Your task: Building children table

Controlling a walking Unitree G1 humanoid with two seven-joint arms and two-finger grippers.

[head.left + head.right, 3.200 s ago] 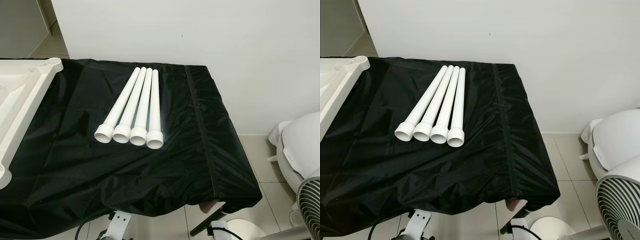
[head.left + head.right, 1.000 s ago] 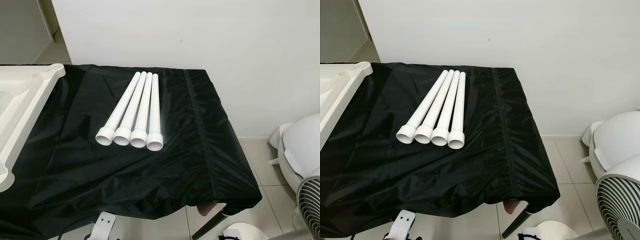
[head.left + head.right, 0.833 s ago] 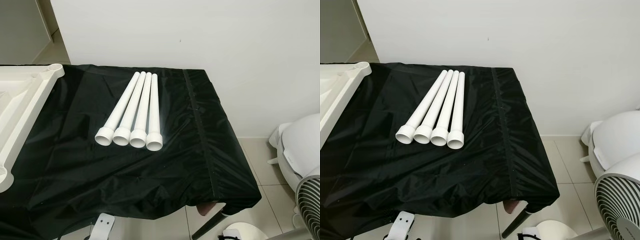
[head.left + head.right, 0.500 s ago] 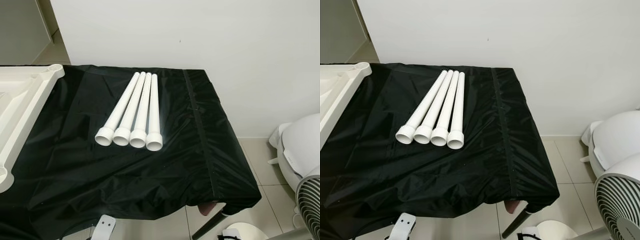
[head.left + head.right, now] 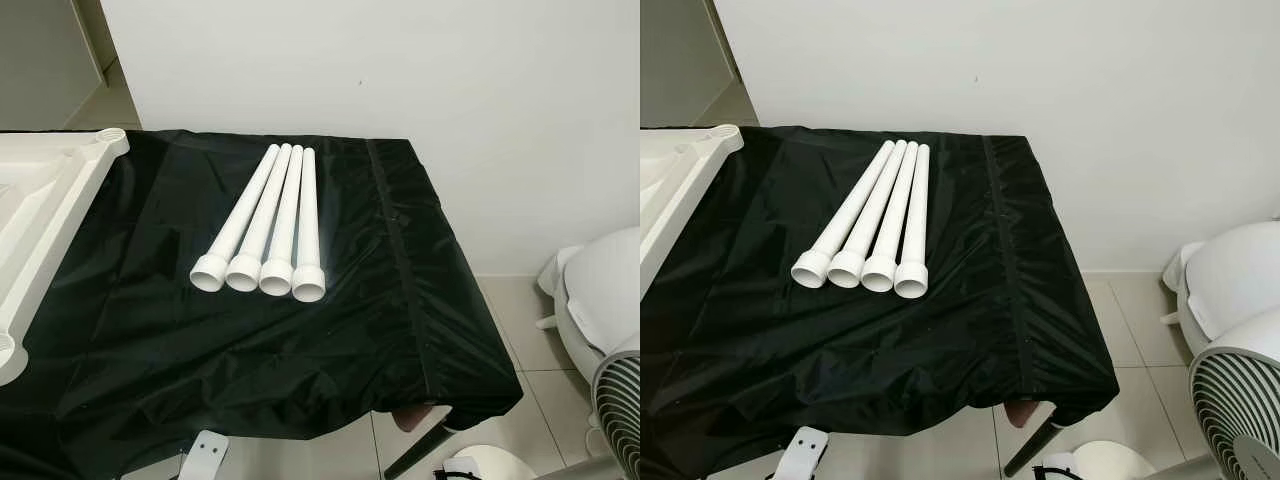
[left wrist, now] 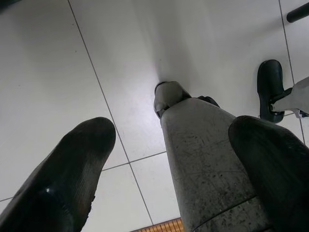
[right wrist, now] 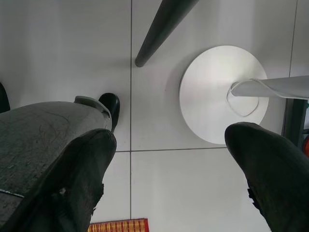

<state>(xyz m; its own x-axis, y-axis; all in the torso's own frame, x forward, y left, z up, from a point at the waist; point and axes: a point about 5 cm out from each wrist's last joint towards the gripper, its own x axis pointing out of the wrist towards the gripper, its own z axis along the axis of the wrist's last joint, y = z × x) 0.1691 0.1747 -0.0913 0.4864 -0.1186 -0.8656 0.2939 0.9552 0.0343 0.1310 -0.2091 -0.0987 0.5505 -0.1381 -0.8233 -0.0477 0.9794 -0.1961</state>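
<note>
Lying side by side and touching, four white table legs (image 5: 266,222) rest on the black cloth (image 5: 150,330) that covers the worktop, in its far middle part. Their long axes run from the near side toward the wall (image 5: 400,70), the flared open sockets pointing back at the robot and the slim ends converging near the worktop's far edge. At the left edge of the head views sits the white tabletop panel (image 5: 40,220), with a round socket at its far corner, well apart from the legs. A white fan (image 5: 1240,410) stands on the floor to the right.

Both arms hang low below the worktop, aimed at the tiled floor (image 6: 48,72). The left pincer (image 6: 171,154) is spread wide, nothing between its fingers; beyond it show a grey robot leg and a black foot. The right pincer (image 7: 169,159) is likewise spread and empty, looking down on a round white fan base (image 7: 212,92) and a dark slanted worktop leg (image 7: 161,24).
</note>
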